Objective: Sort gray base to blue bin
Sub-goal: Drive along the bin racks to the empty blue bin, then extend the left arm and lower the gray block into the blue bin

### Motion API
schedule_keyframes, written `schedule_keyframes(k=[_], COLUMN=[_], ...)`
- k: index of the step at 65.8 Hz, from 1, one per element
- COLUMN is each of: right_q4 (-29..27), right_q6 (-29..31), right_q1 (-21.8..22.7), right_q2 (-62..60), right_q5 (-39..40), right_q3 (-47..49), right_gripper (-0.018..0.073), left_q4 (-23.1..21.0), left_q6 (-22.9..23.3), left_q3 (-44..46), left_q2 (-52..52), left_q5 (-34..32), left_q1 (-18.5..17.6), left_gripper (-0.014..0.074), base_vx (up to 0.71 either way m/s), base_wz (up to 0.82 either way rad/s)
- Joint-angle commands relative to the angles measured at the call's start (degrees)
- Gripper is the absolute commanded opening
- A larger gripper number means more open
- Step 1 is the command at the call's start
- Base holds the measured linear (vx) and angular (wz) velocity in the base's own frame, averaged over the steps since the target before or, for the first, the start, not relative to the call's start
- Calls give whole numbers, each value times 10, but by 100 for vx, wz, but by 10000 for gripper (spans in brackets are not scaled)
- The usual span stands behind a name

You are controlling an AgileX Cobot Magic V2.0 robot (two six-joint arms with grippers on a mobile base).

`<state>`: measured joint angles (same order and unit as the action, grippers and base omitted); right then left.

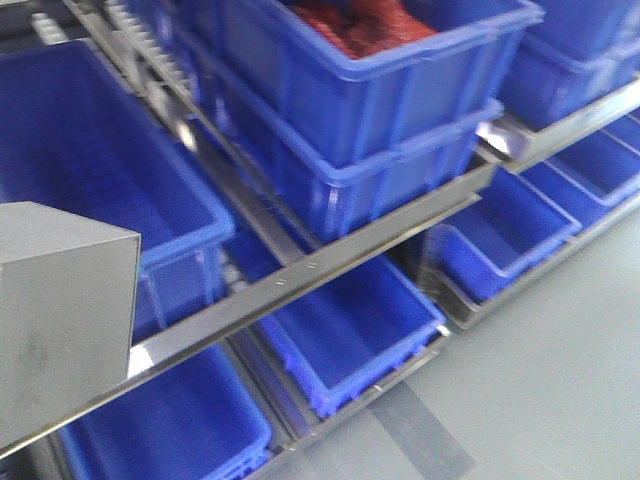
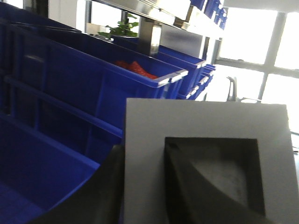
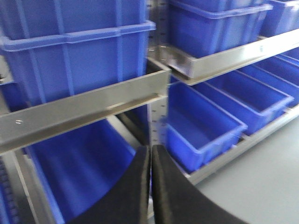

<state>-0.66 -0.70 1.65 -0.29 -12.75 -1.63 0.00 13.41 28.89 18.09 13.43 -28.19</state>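
gray base (image 1: 60, 320) held near blue bin (image 1: 80, 150)
left gripper (image 2: 144, 154) pinches its wall, one finger in the hollow (image 2: 219, 172), likely for a sure hold; base at 8 o'clock in front view; right gripper (image 3: 150, 154) pressed together, empty.

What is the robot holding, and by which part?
The left tool holds the gray base by one wall of its hollow; the right tool is empty.
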Motion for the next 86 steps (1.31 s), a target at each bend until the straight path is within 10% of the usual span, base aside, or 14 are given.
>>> schedule_keyframes(k=[1, 86], right_q4=[3, 3], right_q6=[7, 7], right_q1=[2, 2], right_q2=[10, 10], right_q5=[42, 42], right_q3=[-1, -1], right_gripper=[-5, -5], left_q4=[0, 0], left_q6=[4, 4], left_q3=[18, 18], left_q2=[4, 4], left_q5=[-62, -62], left_q1=[-1, -1], left_gripper=[-6, -6], base_vx=[16, 12], base_wz=[68, 45])
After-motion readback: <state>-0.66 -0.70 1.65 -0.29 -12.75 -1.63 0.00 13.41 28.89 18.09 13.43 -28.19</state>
